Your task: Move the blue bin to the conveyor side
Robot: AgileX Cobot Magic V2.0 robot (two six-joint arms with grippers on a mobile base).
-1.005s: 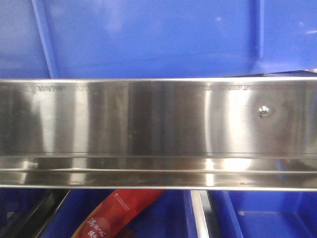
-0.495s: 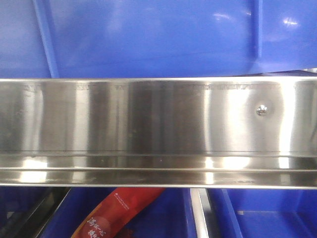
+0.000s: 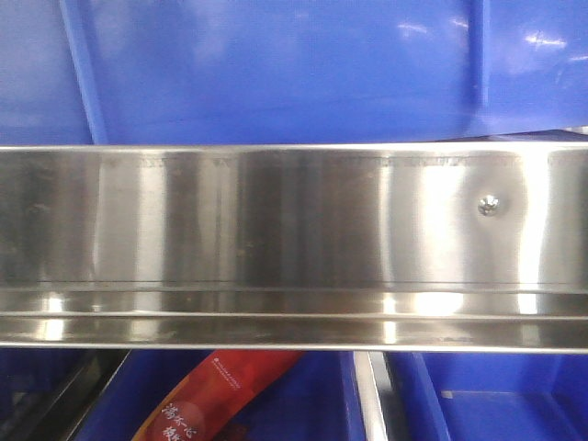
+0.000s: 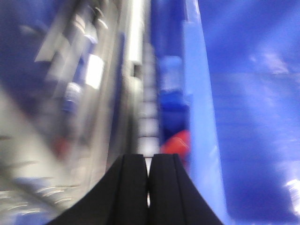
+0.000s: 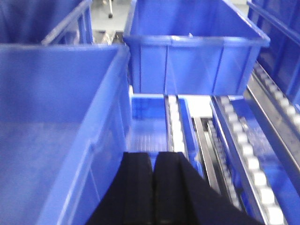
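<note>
A large blue bin (image 3: 276,73) fills the top of the front view, standing above a steel rail. In the right wrist view a big blue bin (image 5: 56,108) stands close on the left of my right gripper (image 5: 153,154), which is shut and empty, just right of the bin's wall. In the blurred left wrist view my left gripper (image 4: 148,157) is shut and empty, with a blue bin wall (image 4: 248,117) close on its right. I cannot tell whether these are the same bin. The conveyor's rollers are in view.
A shiny stainless rail (image 3: 276,230) crosses the front view. Below it are blue crates with a red packet (image 3: 211,395). Another blue bin (image 5: 187,61) stands behind, a lower blue crate (image 5: 150,122) under the gripper, a roller rack (image 5: 253,164) at right. Rollers (image 4: 149,108) and something red (image 4: 178,143) lie ahead of the left gripper.
In the front view the blue bin wall has stayed in place and the reflections on the steel rail have moved. The rail and red packet have stayed put.
</note>
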